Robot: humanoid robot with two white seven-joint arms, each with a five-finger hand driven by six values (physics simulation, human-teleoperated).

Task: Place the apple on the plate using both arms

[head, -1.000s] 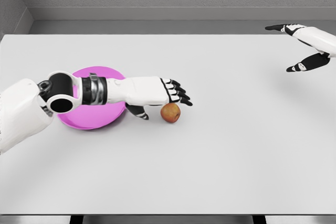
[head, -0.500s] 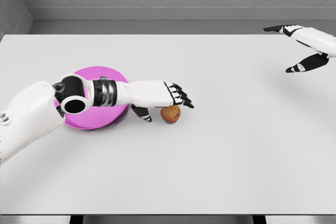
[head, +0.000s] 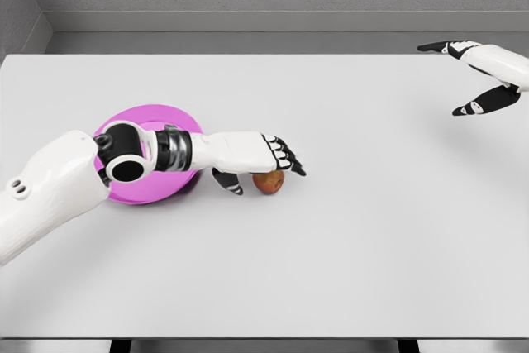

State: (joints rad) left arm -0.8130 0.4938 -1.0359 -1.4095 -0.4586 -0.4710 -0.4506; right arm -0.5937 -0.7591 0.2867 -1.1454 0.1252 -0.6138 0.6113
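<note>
Pink, round and shallow, the plate [head: 145, 192] lies on the left part of the white table [head: 347, 229], and much of it is covered by the left forearm, which crosses over it from the lower left. Just to its right, on the bare tabletop and off the plate, sits the apple [head: 268, 182], reddish brown. Nothing else stands near these two; the forearm itself is what lies between the camera and the plate's middle.

Beyond the table a grey wall runs along the far edge. The table's right half and whole near side are open surface, and its front edge shows at the bottom of the view.

The left hand [head: 263, 159] is spread flat over the apple, fingers extended past its top and thumb hanging down at its left side; it is not closed around the fruit. The right hand [head: 473, 72] hovers over the far right corner, fingers spread, holding nothing.
</note>
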